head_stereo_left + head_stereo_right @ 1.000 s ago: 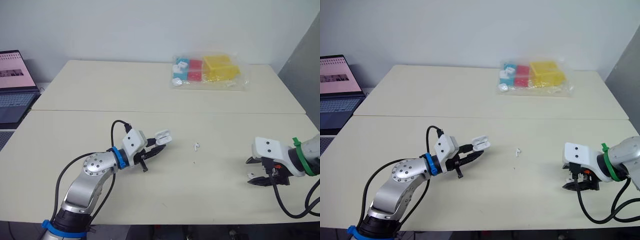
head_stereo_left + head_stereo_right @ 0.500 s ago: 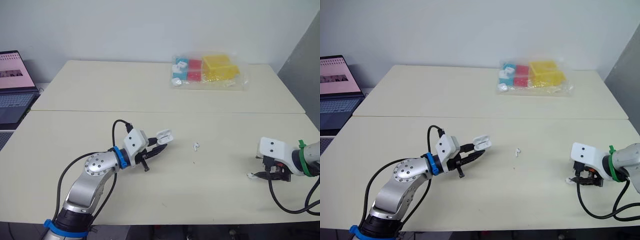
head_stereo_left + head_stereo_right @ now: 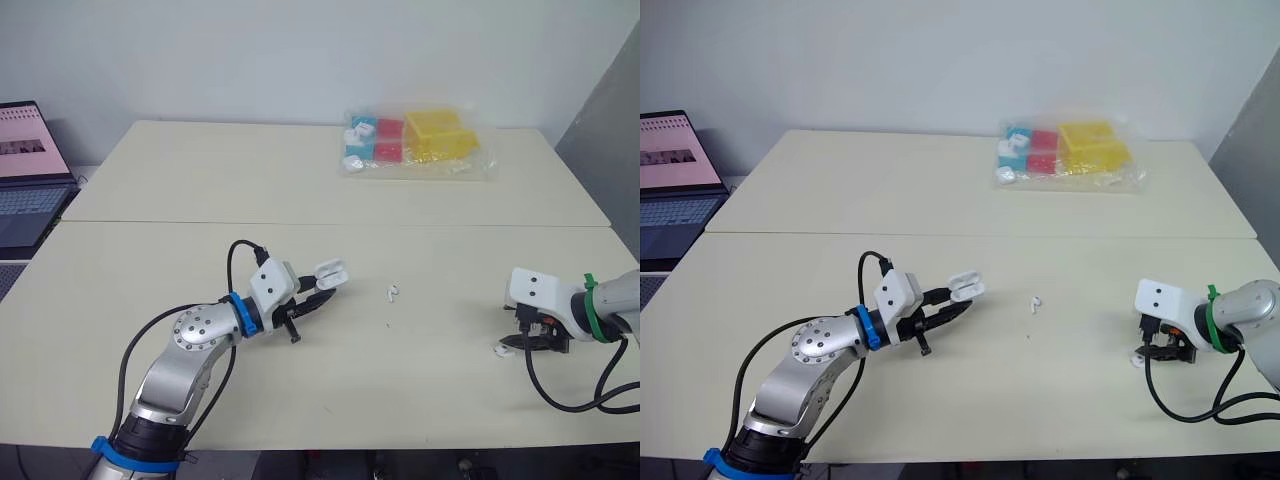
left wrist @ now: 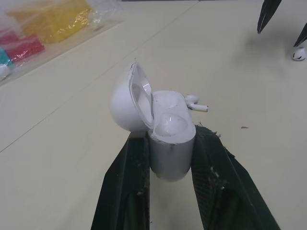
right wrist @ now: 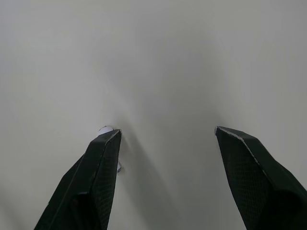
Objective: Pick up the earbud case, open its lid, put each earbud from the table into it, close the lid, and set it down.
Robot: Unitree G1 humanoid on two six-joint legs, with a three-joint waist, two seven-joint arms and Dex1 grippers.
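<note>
The left hand point(image 3: 318, 292) is clenched on the earbud case point(image 4: 168, 134), with a black finger pressed against each side of its lower body. The case is held upright above the bench point(image 3: 420, 400), left of the middle, and does not touch the surface. Its lid point(image 4: 125, 103) is swung open and stands tilted back on the hinge, so the top of the case body is uncovered.

A loose earbud point(image 3: 393, 293) lies on the bench near the middle, just past the case on the robot's right and apart from both hands. In the left wrist view it shows directly behind the case.

The right hand point(image 5: 167, 130) is released, its two fingers spread wide and pointing down at the bench on the robot's right side. A second earbud point(image 3: 503, 350) lies on the bench just beside the tip of one of those fingers point(image 5: 103, 158), which partly hides it. Whether the two touch cannot be told.

At the far side of the bench lies a clear plastic bag point(image 3: 415, 143) of yellow, red and blue pieces. An open laptop point(image 3: 30, 170) stands off the bench's left edge.
</note>
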